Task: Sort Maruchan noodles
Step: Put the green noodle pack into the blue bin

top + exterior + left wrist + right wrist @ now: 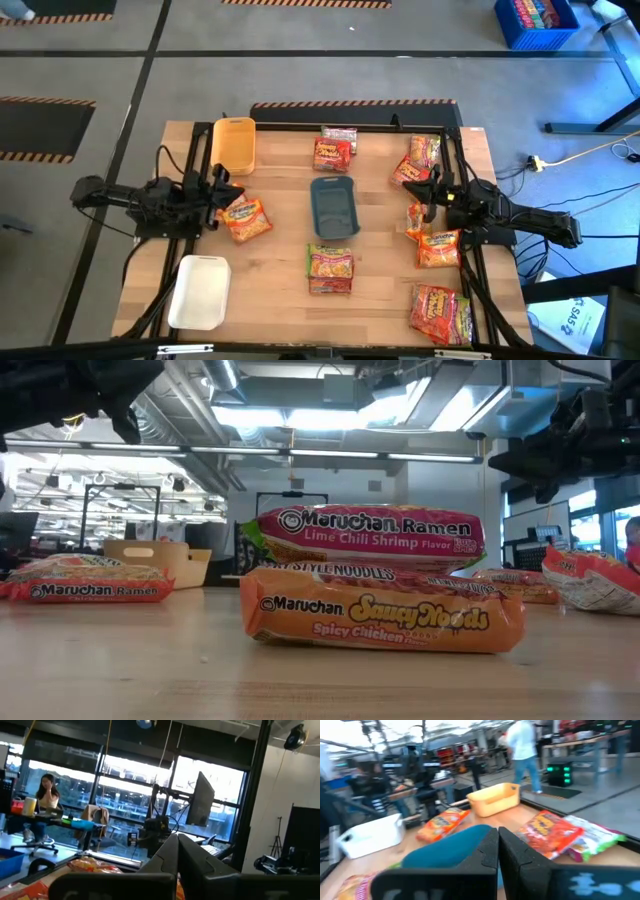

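Table (280, 290): light wood planks, matt, visible grain. Maruchan noodles (380, 622): crinkly glossy plastic wrap w/ glare. Yellow tray (234, 145), blue-grey tray (333, 206), white tray (199, 292): smooth matt plastic. Left gripper (176, 865) and right gripper (498, 856) fingers: matt dark plastic.

Lower stacked packet (330, 285) mostly hidden under upper one at 6 o'clock; 5 o'clock packet (441, 313) print too small to read; right wrist view blurred.

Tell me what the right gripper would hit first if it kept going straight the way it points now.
Hard to say: in the right wrist view the blue-grey tray lies directly ahead of the shut right gripper, and the high view puts it at mid-table. The gripper is well above the table, but its tilt is unclear, so it might pass over the tray.
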